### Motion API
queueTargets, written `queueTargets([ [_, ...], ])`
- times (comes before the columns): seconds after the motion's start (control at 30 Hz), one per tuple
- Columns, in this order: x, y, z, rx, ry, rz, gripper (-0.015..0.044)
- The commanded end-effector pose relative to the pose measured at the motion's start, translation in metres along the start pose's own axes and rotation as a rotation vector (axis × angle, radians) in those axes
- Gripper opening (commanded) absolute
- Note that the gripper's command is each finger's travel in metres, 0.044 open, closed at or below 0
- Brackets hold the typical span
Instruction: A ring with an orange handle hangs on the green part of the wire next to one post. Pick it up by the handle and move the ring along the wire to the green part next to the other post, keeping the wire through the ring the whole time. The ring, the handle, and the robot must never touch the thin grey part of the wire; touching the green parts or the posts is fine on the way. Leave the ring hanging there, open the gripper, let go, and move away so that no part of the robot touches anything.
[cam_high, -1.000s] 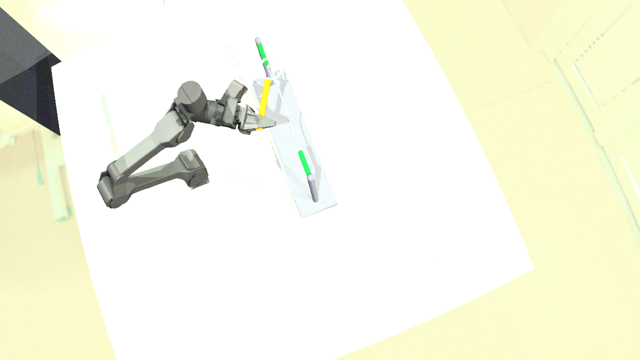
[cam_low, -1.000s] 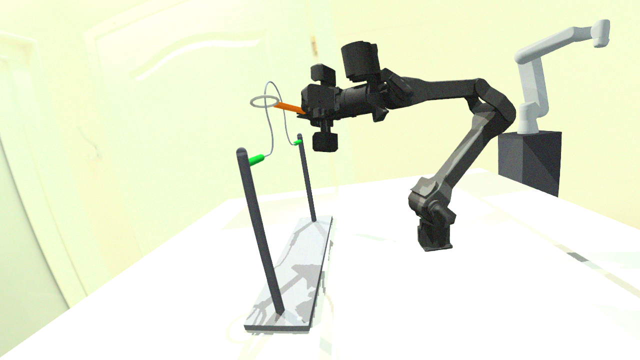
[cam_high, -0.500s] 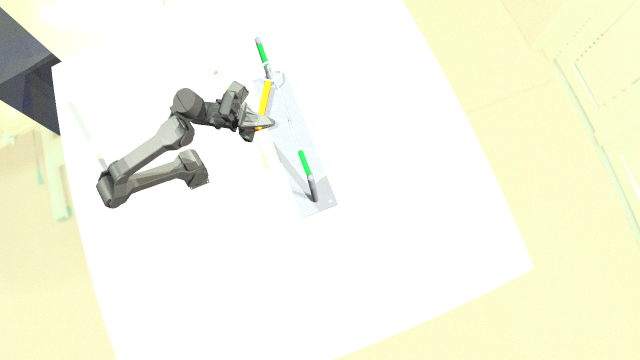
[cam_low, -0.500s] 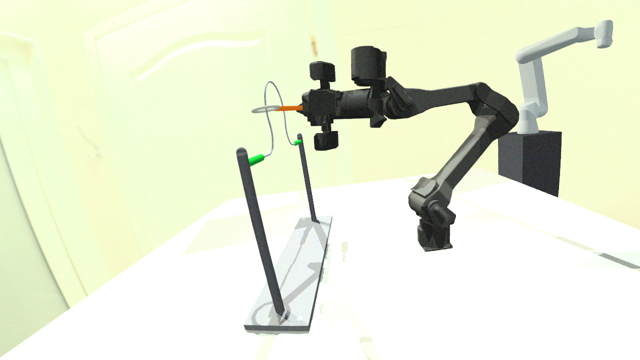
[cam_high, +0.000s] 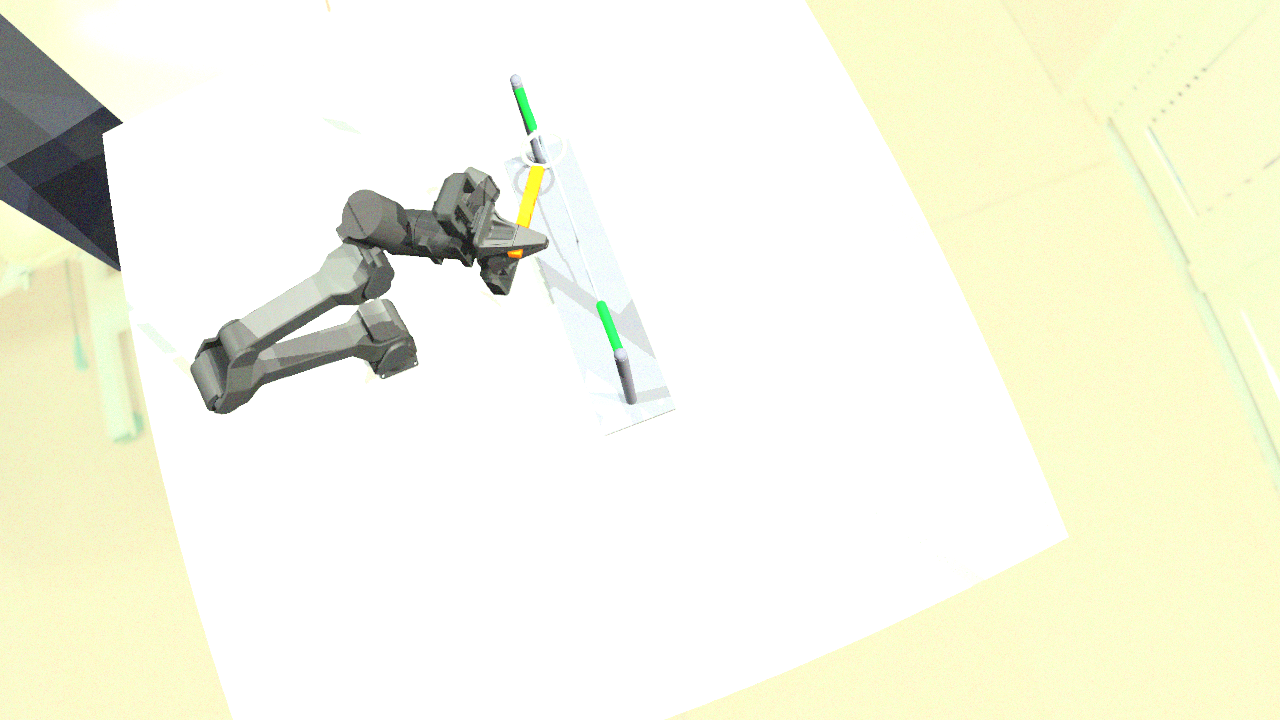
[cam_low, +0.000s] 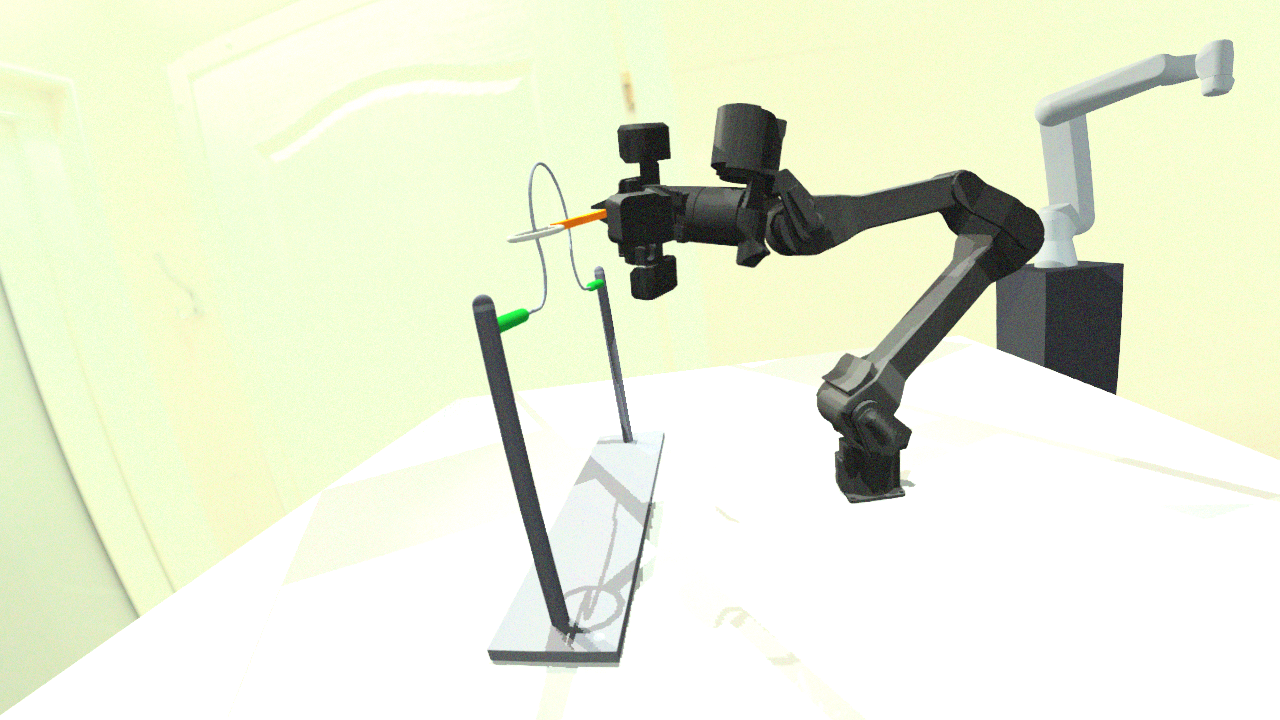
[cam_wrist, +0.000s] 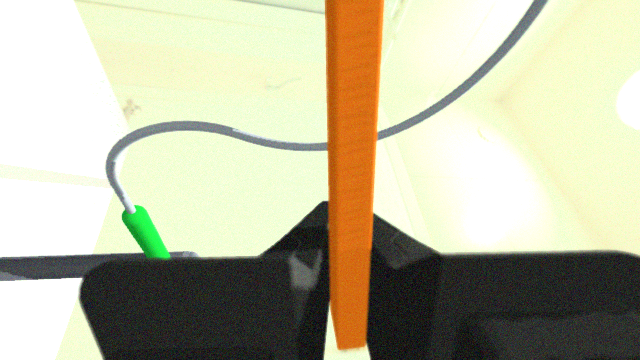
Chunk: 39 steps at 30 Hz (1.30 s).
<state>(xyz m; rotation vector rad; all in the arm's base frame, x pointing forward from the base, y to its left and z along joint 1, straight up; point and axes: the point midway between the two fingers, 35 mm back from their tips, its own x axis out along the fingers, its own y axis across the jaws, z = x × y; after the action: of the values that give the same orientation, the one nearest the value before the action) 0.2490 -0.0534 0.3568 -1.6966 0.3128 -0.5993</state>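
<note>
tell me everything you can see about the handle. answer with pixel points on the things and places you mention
The handle (cam_high: 531, 192) (cam_low: 586, 217) (cam_wrist: 352, 125) is a straight, slim orange bar with flat sides, looking yellow where lit from above. It looks rigid, perhaps plastic, and undamaged. One end joins the pale ring (cam_high: 567, 148) (cam_low: 519, 239); the gripper (cam_high: 546, 241) (cam_low: 599, 212) (cam_wrist: 350, 212) clamps it near the other, which pokes out past the fingers. It is held up in the air, near level. Whether it touches the wire (cam_low: 530, 183) (cam_wrist: 185, 126) is unclear.
</note>
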Motion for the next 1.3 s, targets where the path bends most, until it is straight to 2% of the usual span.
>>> queueTargets([
  [0.0, 0.000, 0.001, 0.000, -0.037, -0.007, -0.024, -0.0150],
  [0.63, -0.002, 0.031, -0.002, 0.054, 0.005, 0.034, -0.0150],
  [1.27, -0.019, 0.091, 0.012, 0.404, 0.050, 0.258, -0.0150],
])
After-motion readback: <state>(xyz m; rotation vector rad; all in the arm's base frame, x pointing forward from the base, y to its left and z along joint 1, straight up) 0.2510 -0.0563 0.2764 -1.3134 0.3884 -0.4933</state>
